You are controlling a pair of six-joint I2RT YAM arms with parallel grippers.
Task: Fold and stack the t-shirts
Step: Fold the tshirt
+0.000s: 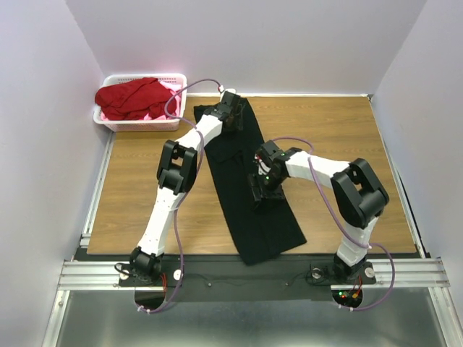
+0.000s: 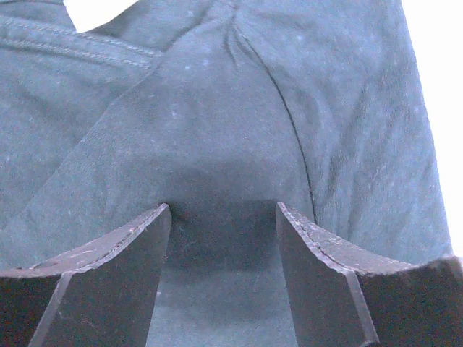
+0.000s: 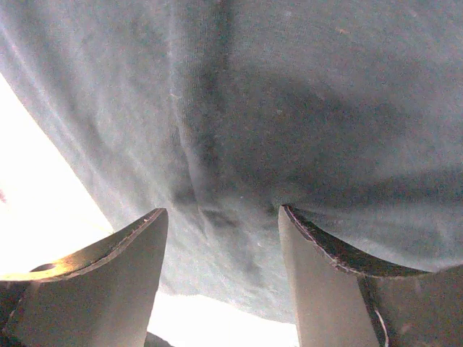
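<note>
Standing spread over the black t-shirt [image 1: 253, 217], left gripper [image 2: 223, 217] and right gripper [image 3: 223, 217] risked snagging one layer, skewing folds.

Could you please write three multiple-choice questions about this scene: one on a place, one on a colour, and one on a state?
1. Where in the top view is the white basket?
A. far left
B. near right
C. centre

2. What colour is the t-shirt lying on the wooden table?
A. red
B. pink
C. black

3. How are the left arm's fingers?
A. shut together
B. apart, over dark cloth
C. gripping the basket

Answers:
1 A: it stands at the far left corner.
2 C: the long folded strip on the wood is black.
3 B: the left wrist view shows a gap between them, with cloth under it.
</note>
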